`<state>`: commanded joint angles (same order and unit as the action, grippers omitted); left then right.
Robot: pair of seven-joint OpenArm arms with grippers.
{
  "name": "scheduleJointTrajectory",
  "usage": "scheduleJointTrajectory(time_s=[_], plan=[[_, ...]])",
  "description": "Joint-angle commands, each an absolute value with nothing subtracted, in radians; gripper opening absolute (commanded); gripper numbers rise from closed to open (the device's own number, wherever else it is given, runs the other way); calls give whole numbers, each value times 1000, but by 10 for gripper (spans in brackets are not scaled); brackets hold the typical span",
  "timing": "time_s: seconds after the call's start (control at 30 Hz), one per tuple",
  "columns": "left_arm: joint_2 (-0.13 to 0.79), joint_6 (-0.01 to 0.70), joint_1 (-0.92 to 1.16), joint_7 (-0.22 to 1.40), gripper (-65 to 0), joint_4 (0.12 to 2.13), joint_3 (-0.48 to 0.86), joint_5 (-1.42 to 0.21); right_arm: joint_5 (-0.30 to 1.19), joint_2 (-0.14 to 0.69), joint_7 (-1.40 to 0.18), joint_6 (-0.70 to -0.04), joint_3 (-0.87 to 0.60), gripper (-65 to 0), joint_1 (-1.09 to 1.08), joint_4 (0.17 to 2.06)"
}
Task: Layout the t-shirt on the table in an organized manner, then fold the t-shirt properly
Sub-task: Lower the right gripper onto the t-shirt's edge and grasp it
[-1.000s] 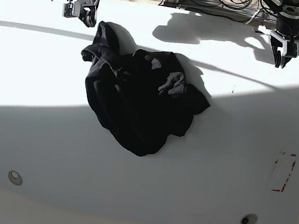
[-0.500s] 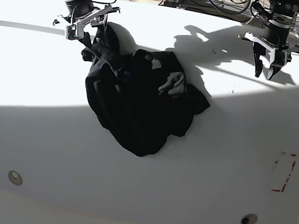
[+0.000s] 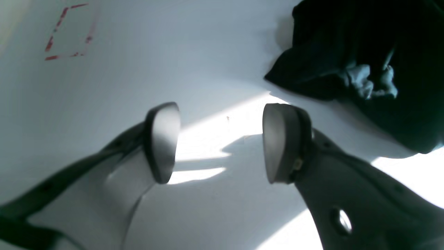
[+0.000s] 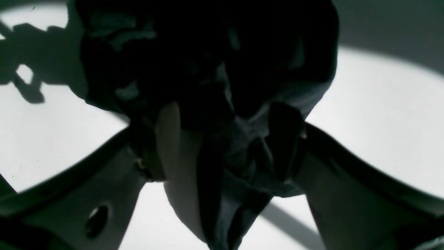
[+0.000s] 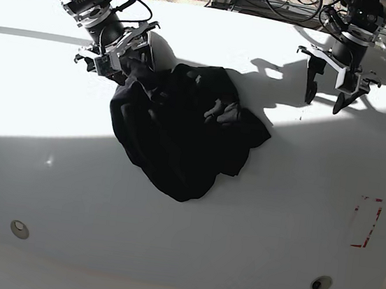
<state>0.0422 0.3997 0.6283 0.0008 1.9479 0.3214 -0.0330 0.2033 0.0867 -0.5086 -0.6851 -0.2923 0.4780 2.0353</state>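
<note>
White table (image 5: 50, 162), crumpled t-shirt (image 5: 180, 132) between right gripper (image 5: 115, 64) fingers, left gripper (image 5: 325, 99) apart

wrinkly matt black cloth t-shirt (image 5: 180, 132) on smooth, glossy white table (image 5: 102, 197)

Base view: set high at the near side, looks down and across the whole bench (image 5: 70, 172) toward both arms at the far edge. Left wrist view: sits close behind its own jaws, looks down past them at bare bench, with the red dashed mark (image 3: 67, 31) far left and the t-shirt (image 3: 374, 69) at right; base shares both. Right wrist view: very near, cloth (image 4: 215, 86) fills most of it between the jaws.
</note>
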Motion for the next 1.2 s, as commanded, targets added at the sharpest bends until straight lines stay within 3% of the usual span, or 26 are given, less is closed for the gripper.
scheduleJointTrajectory(time_s=[0.2,0.5,1.03,1.13,1.2], plan=[[42,401,628,1,-292,1948,321,-31,203,104,-573,-698,-286,-227,421,2028],[42,401,630,1,-292,1948,321,-30,203,166,-585,-698,-160,-227,383,2017],[44,401,633,1,-292,1946,321,-30,203,171,-581,-698,-156,-228,321,1848],[44,401,633,1,-292,1946,321,-30,203,171,-581,-698,-156,-257,321,1850],[44,401,633,1,-292,1946,321,-30,203,170,-581,-698,-156,-335,321,1851]])
